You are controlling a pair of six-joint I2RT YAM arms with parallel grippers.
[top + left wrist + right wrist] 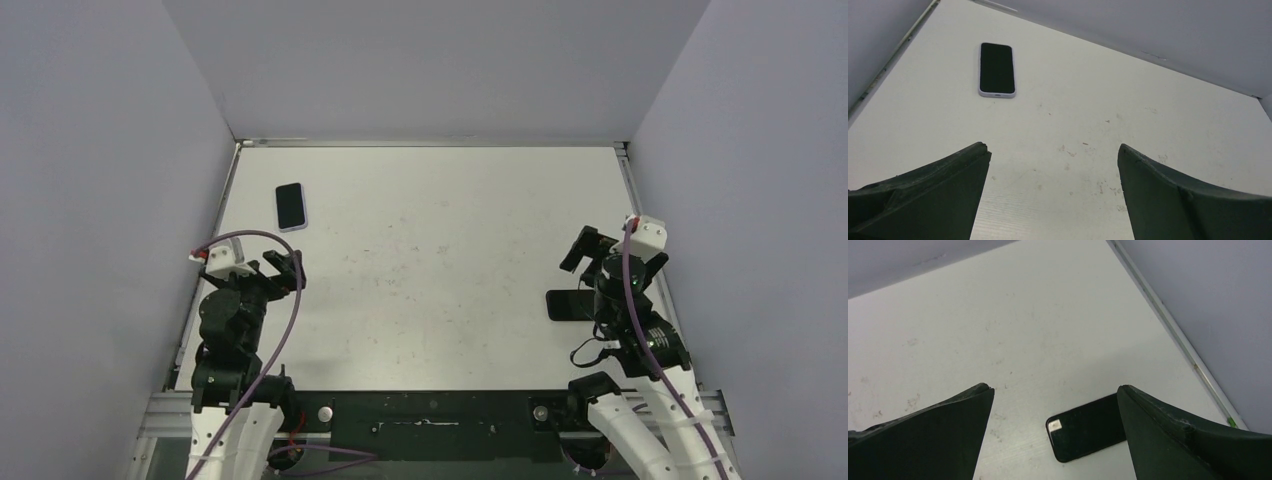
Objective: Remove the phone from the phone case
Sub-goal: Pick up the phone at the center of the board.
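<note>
Right end effector (1054,388) by black slab (1087,429), left wrist sees cased phone (996,69)

We look out over a white tabletop (1073,115) between the two dark fingers (938,195) of our left pincer (1053,147), which stand wide apart at the bottom edge with nothing between them. Well ahead and to the left lies a phone (996,69), flat, with its dark screen up and its long side running away from us. A pale case (997,94) rims it all round. It sits near the tabletop's left edge, apart from the pincer. Small brown specks mark the tabletop ahead of the fingers. A grey wall (1148,30) closes the far side.
</note>
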